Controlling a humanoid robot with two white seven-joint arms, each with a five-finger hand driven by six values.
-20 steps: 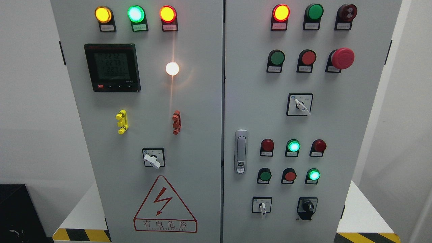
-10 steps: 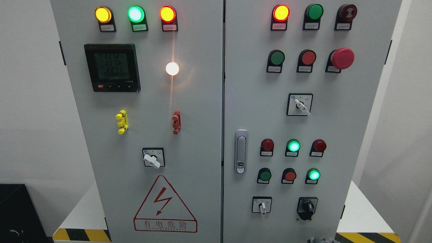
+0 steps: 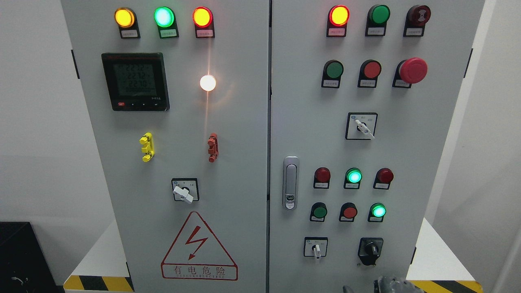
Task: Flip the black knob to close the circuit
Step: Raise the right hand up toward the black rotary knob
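The black knob (image 3: pixel 370 248) sits at the lower right of the right cabinet door, on a black square plate, its pointer standing roughly upright. The top of my right hand (image 3: pixel 391 284), grey and metallic, pokes up from the bottom edge just below and slightly right of the knob, not touching it. Most of the hand is cut off by the frame. My left hand is out of sight.
A white selector switch (image 3: pixel 316 248) sits left of the knob. Above it are lit green lamps (image 3: pixel 378 211) and red and green buttons. A door handle (image 3: pixel 290 183) and red mushroom stop button (image 3: pixel 412 70) are on the same door. A hazard triangle (image 3: pixel 198 247) marks the left door.
My right hand has risen into view at the bottom edge below the black knob, showing more now than half a second ago. The meter digits changed slightly.
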